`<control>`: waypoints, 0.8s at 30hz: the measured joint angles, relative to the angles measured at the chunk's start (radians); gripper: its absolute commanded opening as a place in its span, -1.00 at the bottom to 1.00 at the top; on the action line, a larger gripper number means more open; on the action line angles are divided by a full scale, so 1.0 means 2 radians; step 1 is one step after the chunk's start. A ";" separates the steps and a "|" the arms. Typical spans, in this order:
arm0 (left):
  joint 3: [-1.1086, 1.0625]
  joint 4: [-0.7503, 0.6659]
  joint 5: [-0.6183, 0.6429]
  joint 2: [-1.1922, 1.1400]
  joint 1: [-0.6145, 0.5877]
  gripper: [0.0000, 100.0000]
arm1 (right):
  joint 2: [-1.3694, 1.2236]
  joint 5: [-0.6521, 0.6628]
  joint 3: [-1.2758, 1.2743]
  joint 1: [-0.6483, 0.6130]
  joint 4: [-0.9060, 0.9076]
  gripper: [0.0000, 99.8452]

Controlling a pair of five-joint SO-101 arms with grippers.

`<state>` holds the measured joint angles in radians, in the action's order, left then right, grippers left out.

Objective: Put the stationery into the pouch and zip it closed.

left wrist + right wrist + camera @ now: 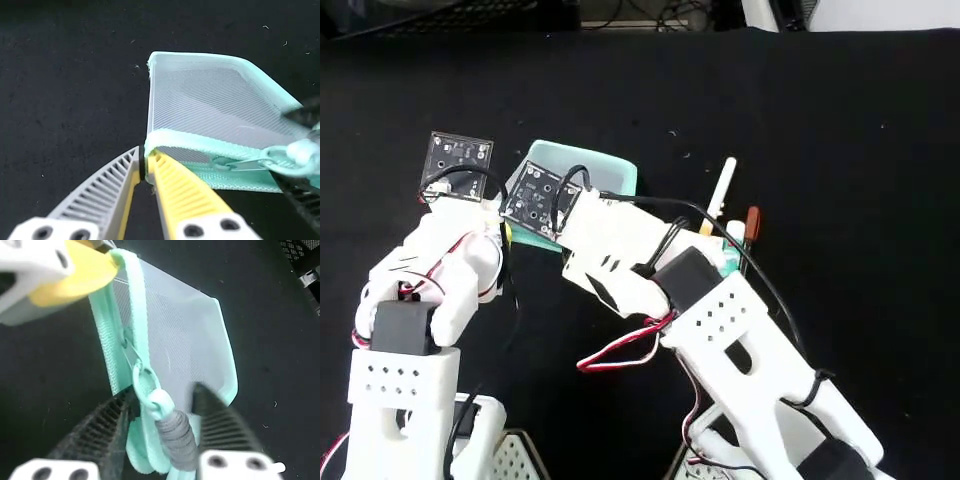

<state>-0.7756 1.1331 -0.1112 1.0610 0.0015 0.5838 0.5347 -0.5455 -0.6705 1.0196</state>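
1. The pouch point(610, 170) is held up above the black surface point(840, 120), with its zipper edge running from one arm's jaws to the other's.
2. The left jaws are clamped on that edge's end corner. The right jaws stand open astride the zipper pull point(150, 385), nearest it.
3. The high view adds pens point(722, 190) lying outside the pouch.
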 measured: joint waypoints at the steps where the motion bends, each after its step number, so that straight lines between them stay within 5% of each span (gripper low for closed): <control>1: 0.000 0.000 0.000 0.000 0.000 -0.94 | 0.000 0.000 0.000 0.000 0.000 -0.98; 24: 0.000 0.000 0.002 0.000 0.003 -0.94 | 0.106 0.000 0.000 0.091 0.081 -0.98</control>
<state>-0.7756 1.1331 -0.1082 1.0610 0.0077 0.7956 0.5347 -0.5455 -0.4895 1.1807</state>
